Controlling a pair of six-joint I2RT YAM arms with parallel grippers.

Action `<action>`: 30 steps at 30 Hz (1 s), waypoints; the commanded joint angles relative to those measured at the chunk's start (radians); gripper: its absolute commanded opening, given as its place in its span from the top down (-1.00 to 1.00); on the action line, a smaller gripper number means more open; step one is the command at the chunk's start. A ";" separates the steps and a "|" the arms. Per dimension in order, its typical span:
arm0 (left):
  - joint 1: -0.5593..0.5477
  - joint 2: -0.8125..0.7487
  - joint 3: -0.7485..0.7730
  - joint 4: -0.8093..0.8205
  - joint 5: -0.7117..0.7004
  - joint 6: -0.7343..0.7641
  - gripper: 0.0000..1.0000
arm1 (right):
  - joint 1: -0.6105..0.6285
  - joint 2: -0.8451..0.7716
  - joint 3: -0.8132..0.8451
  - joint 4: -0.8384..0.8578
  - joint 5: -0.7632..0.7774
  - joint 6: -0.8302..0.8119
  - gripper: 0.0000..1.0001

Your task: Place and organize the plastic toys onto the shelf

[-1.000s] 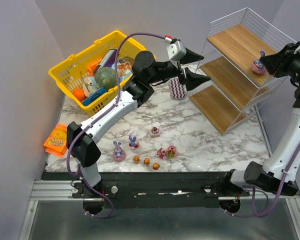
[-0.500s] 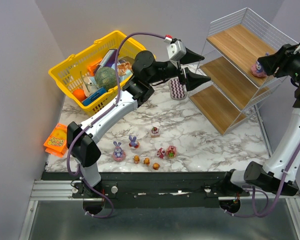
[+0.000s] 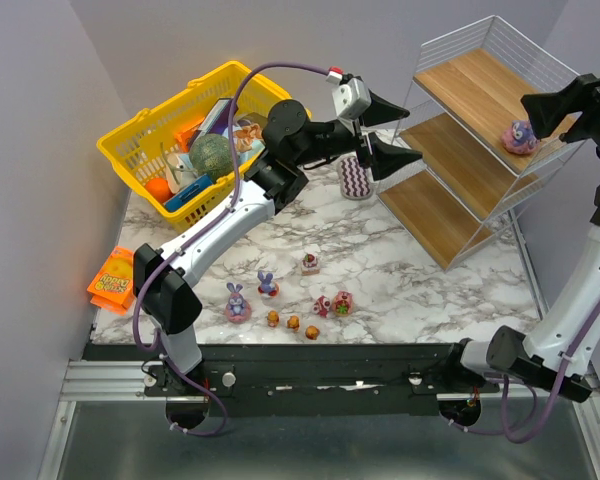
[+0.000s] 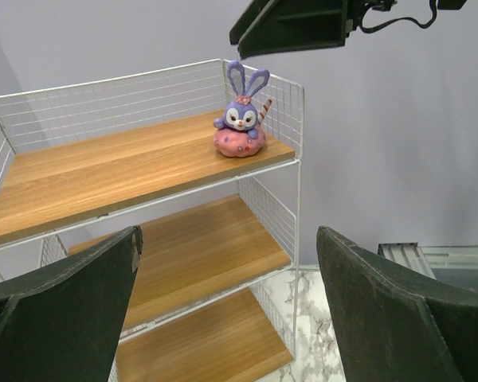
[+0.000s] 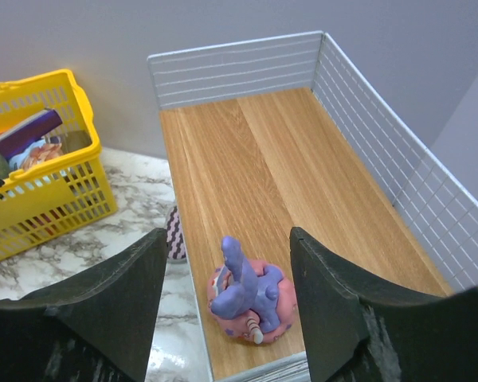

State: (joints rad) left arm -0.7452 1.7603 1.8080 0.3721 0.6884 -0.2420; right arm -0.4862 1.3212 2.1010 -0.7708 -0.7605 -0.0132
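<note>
— Now, which toy is on the shelf, and where?
— One purple bunny (image 4: 240, 119) on a pink base stands upright on the top board of the shelf (image 3: 480, 85), at the end nearest the right arm (image 3: 592, 265), just beside the end mesh.
— And the grippers?
— The right gripper (image 3: 536, 104) hangs above that bunny, jaws spread, a finger to either side, touching nothing. The left gripper (image 3: 411, 133) hovers at the shelf's open front, jaws wide apart and empty.
— What lies around or in the way?
— On the marble table (image 3: 430, 280), a purple zigzag pad (image 3: 353, 182) lies just beside the shelf's bottom board, partly behind the left gripper's fingers (image 3: 390, 158). Farther left of the shelf stands a yellow basket (image 3: 165, 104) of mixed goods; beyond it, an orange packet (image 3: 112, 282). Toward the arms, well apart from the shelf, stand grouped two purple bunnies (image 3: 237, 300), three orange bears (image 3: 293, 323) and three pink-and-red rounded figures (image 3: 342, 301).
— What cannot be made out?
— The bears are too small to read. From the right wrist the bunny shows only its back, and the top board hides the lower ones. The right arm is cut off by the overhead view's edge.
</note>
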 commanded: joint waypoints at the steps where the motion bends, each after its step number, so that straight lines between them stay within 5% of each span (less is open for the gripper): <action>1: 0.012 -0.034 0.005 0.019 -0.009 -0.022 -0.98 | -0.005 -0.039 0.030 0.105 -0.037 0.111 -0.75; 8: 0.020 -0.136 -0.081 -0.064 -0.104 0.016 -0.98 | 0.064 -0.114 -0.061 0.205 -0.161 0.251 -0.81; 12: 0.023 -0.223 -0.162 -0.217 -0.216 0.085 -0.97 | 0.304 -0.137 -0.096 0.098 -0.025 0.171 -0.81; 25: 0.033 -0.678 -0.599 -0.533 -0.694 0.133 -0.98 | 0.925 -0.353 -0.833 0.321 0.455 0.266 -0.74; 30: 0.036 -0.775 -0.691 -0.581 -0.831 0.061 -0.98 | 1.141 -0.289 -1.080 0.531 0.477 0.320 -0.72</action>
State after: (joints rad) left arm -0.7143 1.0500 1.1709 -0.1207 0.0338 -0.1257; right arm 0.5106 0.9874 1.1473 -0.4553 -0.3775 0.2581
